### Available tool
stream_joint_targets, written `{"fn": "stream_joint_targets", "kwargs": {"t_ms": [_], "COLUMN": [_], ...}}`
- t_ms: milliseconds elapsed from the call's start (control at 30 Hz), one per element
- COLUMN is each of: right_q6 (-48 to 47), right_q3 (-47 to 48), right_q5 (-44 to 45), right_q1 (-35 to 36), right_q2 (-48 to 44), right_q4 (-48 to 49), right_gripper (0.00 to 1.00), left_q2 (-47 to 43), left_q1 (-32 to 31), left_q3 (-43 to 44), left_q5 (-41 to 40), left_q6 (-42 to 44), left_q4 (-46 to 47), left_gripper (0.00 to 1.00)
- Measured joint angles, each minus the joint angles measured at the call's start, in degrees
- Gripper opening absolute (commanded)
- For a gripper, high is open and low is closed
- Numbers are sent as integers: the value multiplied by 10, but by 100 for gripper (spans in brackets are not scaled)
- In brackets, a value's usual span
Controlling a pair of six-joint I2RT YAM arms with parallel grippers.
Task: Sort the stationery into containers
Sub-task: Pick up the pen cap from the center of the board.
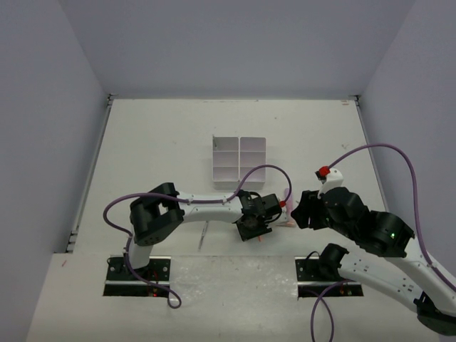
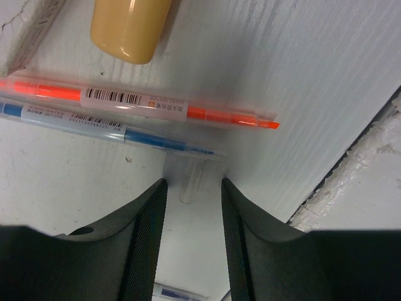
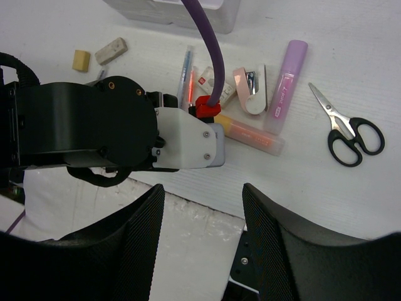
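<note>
Presently poised with the left gripper (image 2: 193, 188) part-open and empty, straddling the clear end of the blue pen (image 2: 106, 125) close to the worktop's near edge, with the orange pen (image 2: 156, 106) lying alongside and the yellow-orange marker (image 2: 128, 28) just beyond. Holding the right gripper (image 3: 203, 200) wide and empty just beside the same spot, with the organizer (image 1: 239, 162) well apart toward the worktop's middle. Could easily go wrong on closing: might pinch only the thin, slick tip and let it pivot or slip out, or drag the orange pen along, packed so tightly. Might also knock the two wrists together, so near. Cannot tell whether that clear end is a cap or part of the barrel. Cannot see these pens from above, hidden under the left gripper. Hard to make out anything inside the organizer's compartments.
</note>
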Motion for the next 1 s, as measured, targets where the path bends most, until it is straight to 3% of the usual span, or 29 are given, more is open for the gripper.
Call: {"fn": "stream_joint_targets", "kwargs": {"t_ms": [833, 1000], "right_q6": [0, 0], "right_q3": [-1, -1], "right_q5": [-1, -1], "right_q1": [0, 0], "right_q2": [0, 0], "right_q4": [0, 0], "right_gripper": [56, 56], "left_q2": [1, 2], "left_q1": [0, 0], "left_q3": [3, 3], "left_q5": [-1, -1], "left_q6": [0, 0], "left_q4": [1, 1], "left_gripper": [42, 33]}}
